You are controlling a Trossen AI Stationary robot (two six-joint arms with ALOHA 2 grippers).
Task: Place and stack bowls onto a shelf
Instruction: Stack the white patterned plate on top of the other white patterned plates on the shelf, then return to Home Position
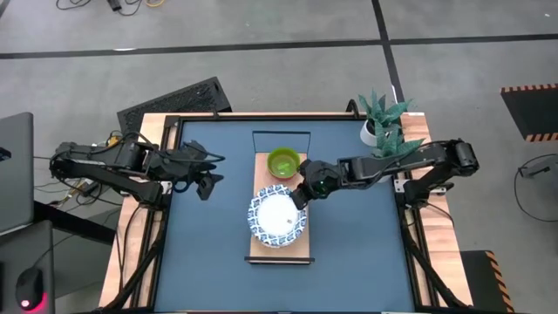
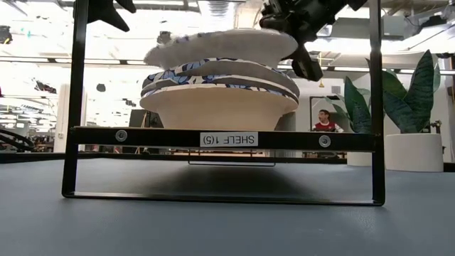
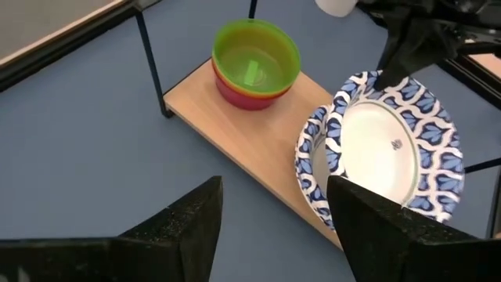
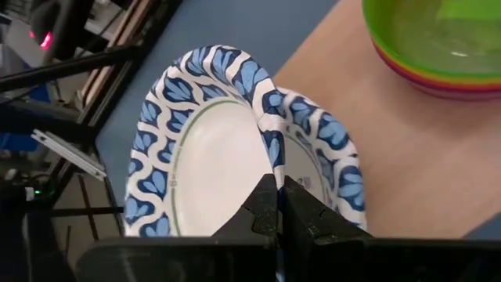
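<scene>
A light wood shelf on a black frame stands mid-table. On its far end sits a stack of small bowls, green on top, with yellow and red below. On its near end sits a stack of white dishes with blue patterned rims. My right gripper is shut on the top dish at its far right rim. My left gripper hangs open and empty over the blue table, left of the shelf. The purple bowl does not show. My right gripper pinches the top dish's patterned rim between its two fingers, on the side toward the green bowl. The fingers come slanting down from the table's far right. The dish is tilted: its held side is raised and its opposite side lies on the stack.
A white plant pot with a green plant stands at the table's far right corner. The shelf's black uprights and crossbar frame the dishes. Bare wood lies between the bowl stack and the dishes. A person is far behind the table.
</scene>
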